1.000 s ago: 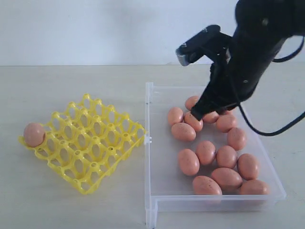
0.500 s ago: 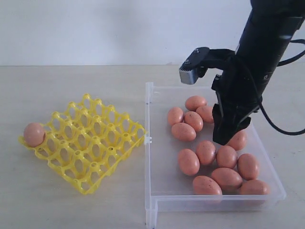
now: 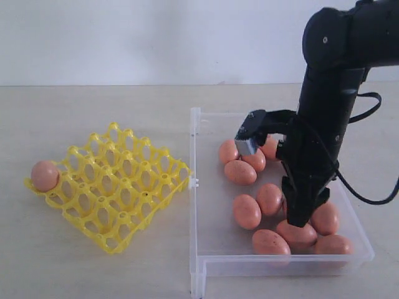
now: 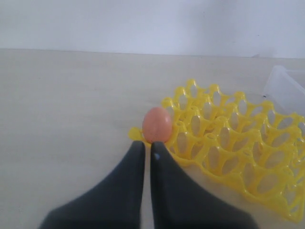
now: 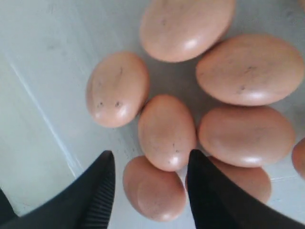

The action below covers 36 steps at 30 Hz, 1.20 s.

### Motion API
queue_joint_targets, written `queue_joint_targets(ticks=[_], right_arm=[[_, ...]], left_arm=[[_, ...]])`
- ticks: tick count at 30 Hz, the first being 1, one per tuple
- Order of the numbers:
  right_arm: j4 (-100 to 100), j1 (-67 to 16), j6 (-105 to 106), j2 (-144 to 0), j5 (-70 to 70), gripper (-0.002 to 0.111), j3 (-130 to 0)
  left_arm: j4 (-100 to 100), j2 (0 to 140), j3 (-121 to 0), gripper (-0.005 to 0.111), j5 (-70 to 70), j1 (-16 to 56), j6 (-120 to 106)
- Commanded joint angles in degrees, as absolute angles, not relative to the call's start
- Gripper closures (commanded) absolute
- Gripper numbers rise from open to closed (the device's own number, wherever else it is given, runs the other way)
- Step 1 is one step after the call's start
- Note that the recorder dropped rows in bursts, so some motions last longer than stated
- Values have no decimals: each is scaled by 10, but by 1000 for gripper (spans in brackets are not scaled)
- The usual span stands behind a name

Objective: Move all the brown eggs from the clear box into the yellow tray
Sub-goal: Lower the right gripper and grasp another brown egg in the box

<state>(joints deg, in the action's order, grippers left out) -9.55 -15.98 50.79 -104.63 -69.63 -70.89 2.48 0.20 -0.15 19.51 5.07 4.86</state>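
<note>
One yellow tray [image 3: 124, 205] holds one brown egg [image 3: 43, 175]. One clear box [image 3: 215, 233] holds ten visible brown eggs [image 3: 247, 212]. Right gripper [image 5: 151, 157] spread; left gripper [image 4: 147, 147] pressed together.

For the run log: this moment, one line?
step: pick from clear box | right pincer: open, coming down above brown eggs, nothing held | left pincer: shut, empty | yellow tray: one egg, corner cup

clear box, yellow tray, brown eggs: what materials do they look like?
Clear box: rigid transparent plastic, glossy; the see-through walls catch light at the edges.
Yellow tray: moulded plastic, slight sheen, uniform colour, thin open lattice.
Brown eggs: mostly matte orange-brown shells with faint dark specks; real or dummy, cannot tell.
</note>
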Motion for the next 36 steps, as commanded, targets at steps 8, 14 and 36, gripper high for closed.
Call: queue_joint_targets(ticks=[8,14,36], right_arm=[[-78,-159,544,-1046,-664,67,-671],[-91,-159,558,-1046,-594,67,-671],[-100,-159,601,-1046,-463,68,-585]], left_arm=[[23,0,0,103,194,53,49],[23,0,0,103,194,53,49],[23,0,0,103,194,53,49]])
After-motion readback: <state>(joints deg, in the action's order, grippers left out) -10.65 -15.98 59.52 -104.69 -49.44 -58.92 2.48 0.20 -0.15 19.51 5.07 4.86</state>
